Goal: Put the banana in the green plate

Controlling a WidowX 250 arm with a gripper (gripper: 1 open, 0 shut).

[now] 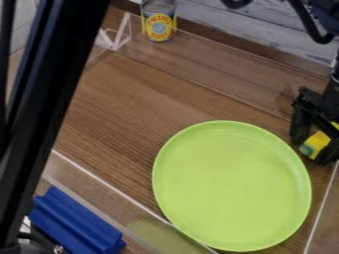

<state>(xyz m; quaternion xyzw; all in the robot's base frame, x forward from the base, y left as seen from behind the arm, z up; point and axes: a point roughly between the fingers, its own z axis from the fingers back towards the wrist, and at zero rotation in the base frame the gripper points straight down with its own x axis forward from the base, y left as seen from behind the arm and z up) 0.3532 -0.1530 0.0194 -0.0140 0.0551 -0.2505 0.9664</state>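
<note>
A large round green plate [232, 186] lies on a wooden table [146, 109], filling the lower right. At the plate's two o'clock edge, a black gripper [315, 134] points down, its fingers spread apart around a small yellow banana [314, 147] resting just outside the rim. A yellow-labelled can [159, 24] stands far off at eleven o'clock. A blue block [73, 226] lies at seven o'clock.

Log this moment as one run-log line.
end effector: open, pointing down around banana | banana: on table, right of green plate | plate: empty | step: grasp not yet closed
</note>
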